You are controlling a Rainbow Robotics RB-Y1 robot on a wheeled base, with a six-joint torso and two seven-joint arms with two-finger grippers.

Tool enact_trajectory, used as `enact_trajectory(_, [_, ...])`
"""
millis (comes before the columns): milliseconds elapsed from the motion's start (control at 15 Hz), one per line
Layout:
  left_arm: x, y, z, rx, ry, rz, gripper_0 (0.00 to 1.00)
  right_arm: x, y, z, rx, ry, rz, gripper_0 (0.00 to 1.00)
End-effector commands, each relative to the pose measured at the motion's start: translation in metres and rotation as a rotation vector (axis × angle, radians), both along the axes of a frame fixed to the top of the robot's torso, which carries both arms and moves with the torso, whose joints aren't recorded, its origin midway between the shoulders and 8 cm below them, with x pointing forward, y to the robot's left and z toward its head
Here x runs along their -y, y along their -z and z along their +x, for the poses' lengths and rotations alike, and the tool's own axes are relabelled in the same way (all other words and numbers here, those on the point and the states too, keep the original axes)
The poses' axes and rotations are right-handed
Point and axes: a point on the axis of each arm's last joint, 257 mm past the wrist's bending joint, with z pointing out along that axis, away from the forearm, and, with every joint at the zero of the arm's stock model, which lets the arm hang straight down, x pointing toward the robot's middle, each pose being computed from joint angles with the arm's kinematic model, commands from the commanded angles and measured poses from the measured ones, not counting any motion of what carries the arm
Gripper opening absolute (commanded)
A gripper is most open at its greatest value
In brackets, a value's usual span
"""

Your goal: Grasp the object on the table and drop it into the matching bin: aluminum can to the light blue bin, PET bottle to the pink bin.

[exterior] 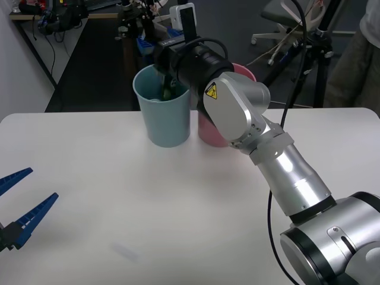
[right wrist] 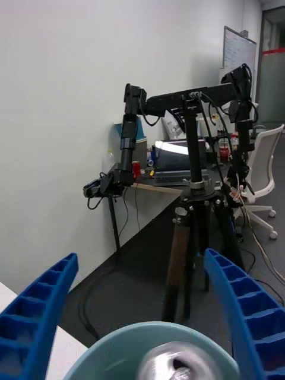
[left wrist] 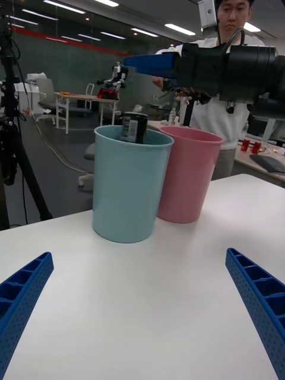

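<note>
one aluminum can (left wrist: 135,127) dropping into the light blue bin (left wrist: 129,183) seen from left wrist, blurred silver top from right wrist, right gripper (right wrist: 142,314) spread above, two bins, pink bin (left wrist: 185,173) touching, left gripper (exterior: 18,205) spread, idle over the table (exterior: 148,208)

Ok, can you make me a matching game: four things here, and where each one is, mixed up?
1 aluminum can
2 pink bin
3 left gripper
4 right gripper

A open, above the light blue bin
B open, high over the table's left side
C in the light blue bin's mouth
D standing beside the light blue bin

Pairs: 1-C, 2-D, 3-B, 4-A
</note>
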Motion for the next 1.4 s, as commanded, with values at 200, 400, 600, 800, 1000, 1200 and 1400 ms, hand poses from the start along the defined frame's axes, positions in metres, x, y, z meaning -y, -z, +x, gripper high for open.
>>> enact_trajectory(200, [0.0,0.0,0.0,0.0,0.0,0.0,1.0,0.002,-0.002,0.001,0.006,0.005,0.001,1.0])
enact_trajectory(400, [0.0,0.0,0.0,0.0,0.0,0.0,1.0,0.002,-0.002,0.001,0.006,0.005,0.003,1.0])
enact_trajectory(600, [0.0,0.0,0.0,0.0,0.0,0.0,1.0,0.006,-0.003,0.002,-0.002,0.005,0.018,1.0])
enact_trajectory(800, [0.0,0.0,0.0,0.0,0.0,0.0,1.0,0.018,-0.004,0.001,-0.001,0.008,0.033,1.0])
enact_trajectory(1000, [0.0,0.0,0.0,0.0,0.0,0.0,1.0,0.03,-0.005,-0.018,-0.021,-0.04,0.07,1.0])
enact_trajectory(1200, [0.0,0.0,0.0,0.0,0.0,0.0,1.0,0.056,0.008,-0.05,-0.033,-0.09,0.072,1.0])
enact_trajectory(1400, [0.0,0.0,0.0,0.0,0.0,0.0,1.0,0.092,0.026,-0.084,-0.013,-0.124,0.038,1.0])
